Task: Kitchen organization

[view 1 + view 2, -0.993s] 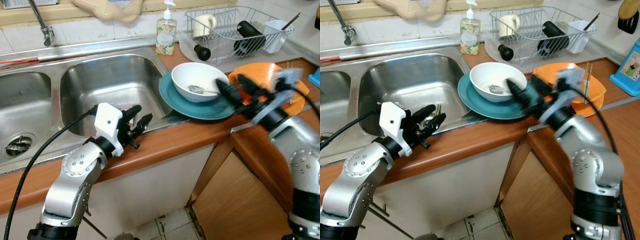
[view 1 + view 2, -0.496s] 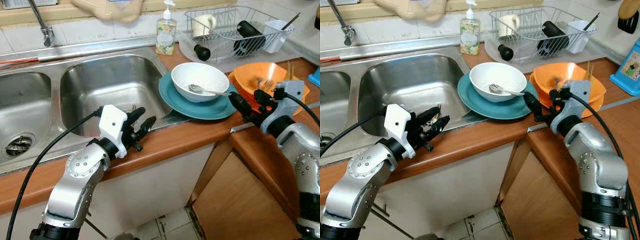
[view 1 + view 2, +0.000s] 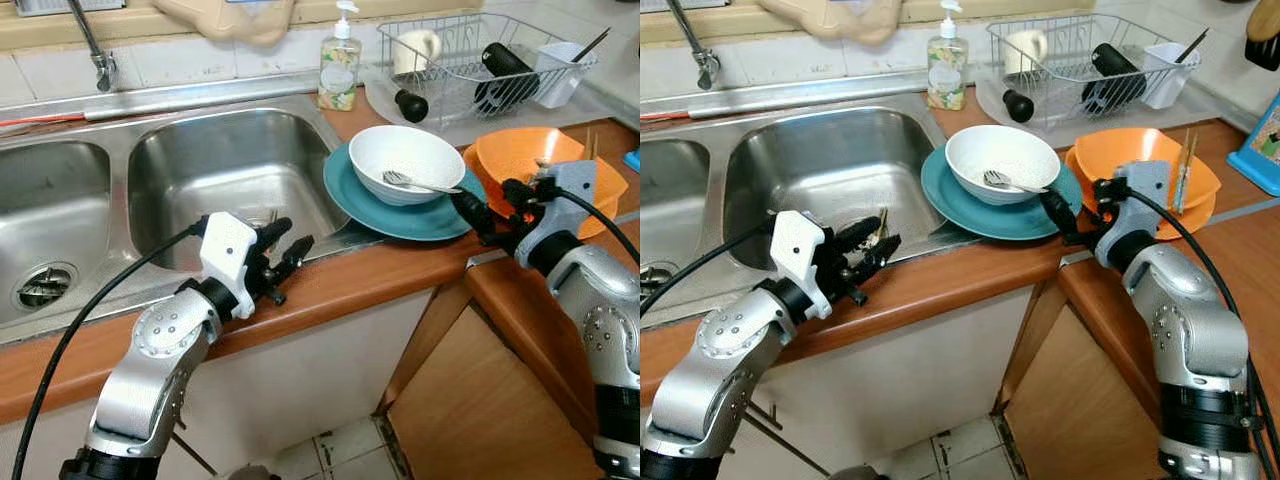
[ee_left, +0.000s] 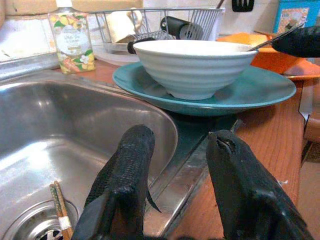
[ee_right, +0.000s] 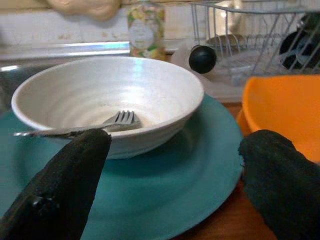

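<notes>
Both grippers spread empty: right gripper [image 3: 497, 205] beside the teal plate [image 3: 400, 212]; left gripper [image 3: 285, 243] at the sink [image 3: 225, 170] edge.

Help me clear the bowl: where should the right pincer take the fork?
Grip the fork by its handle, which juts over the bowl rim toward the open right pincer, coming from the robot's right. The tines lie flat inside.

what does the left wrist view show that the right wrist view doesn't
Left wrist view alone: the sink basin with chopsticks near its drain, the counter edge, and the open left gripper.

Right wrist view alone: the fork's tines lying inside the white bowl, seen between the open right gripper fingers.

Both: the white bowl on the teal plate, the orange bowl, the soap bottle and the dish rack.
</notes>
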### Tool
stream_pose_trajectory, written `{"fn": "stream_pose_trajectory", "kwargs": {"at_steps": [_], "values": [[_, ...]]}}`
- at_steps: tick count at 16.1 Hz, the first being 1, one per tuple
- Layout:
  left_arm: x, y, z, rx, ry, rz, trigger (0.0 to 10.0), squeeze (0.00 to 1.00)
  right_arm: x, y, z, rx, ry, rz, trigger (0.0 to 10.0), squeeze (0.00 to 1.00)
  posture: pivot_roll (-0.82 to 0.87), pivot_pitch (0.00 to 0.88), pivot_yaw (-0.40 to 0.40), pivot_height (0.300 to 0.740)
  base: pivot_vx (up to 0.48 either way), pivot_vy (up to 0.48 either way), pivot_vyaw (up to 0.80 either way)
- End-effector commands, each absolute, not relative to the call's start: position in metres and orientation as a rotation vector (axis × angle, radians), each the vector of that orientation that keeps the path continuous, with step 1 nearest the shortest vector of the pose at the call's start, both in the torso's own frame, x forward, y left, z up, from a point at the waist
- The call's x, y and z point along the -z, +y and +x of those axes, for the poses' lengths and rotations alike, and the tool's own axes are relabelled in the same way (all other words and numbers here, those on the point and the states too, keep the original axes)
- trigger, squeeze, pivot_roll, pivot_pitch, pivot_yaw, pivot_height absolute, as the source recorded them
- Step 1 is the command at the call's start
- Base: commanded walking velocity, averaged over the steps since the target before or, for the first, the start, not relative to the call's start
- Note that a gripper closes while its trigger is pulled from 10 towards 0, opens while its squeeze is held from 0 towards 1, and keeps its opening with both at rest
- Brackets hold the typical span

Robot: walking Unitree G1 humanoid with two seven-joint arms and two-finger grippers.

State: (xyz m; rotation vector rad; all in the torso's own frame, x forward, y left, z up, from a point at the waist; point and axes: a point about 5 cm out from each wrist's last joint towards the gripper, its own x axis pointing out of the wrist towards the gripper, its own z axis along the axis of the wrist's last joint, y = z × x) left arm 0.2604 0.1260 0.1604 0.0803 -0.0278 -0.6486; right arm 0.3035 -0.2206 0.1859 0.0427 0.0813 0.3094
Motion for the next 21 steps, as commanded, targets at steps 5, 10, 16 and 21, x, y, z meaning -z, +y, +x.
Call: {"fn": "stream_pose_trajectory", "kwargs": {"at_steps": [5,10,16,21], "values": [[-0.162,0.124,0.259,0.662,-0.033,0.106,10.0,0.0,-0.194,-0.225,0.302,-0.306,0.051,-0.027,10.0,0.0,-0.01,0.0,0.016,0.74,0.0,0.0,0.0],[-0.161,0.124,0.26,0.656,-0.032,0.111,10.0,0.0,-0.209,-0.239,0.302,-0.304,0.008,-0.089,10.0,0.0,-0.02,0.0,0.013,0.74,0.0,0.0,0.0],[-0.161,0.124,0.26,0.656,-0.032,0.115,10.0,0.0,-0.208,-0.246,0.281,-0.47,0.106,-0.281,10.0,0.0,-0.02,0.0,0.013,0.74,0.0,0.0,0.0],[-0.161,0.121,0.261,0.669,-0.032,0.113,10.0,0.0,-0.204,-0.235,0.288,-0.477,0.098,-0.291,10.0,0.0,-0.02,0.0,0.018,0.74,0.0,0.0,0.0]]}}
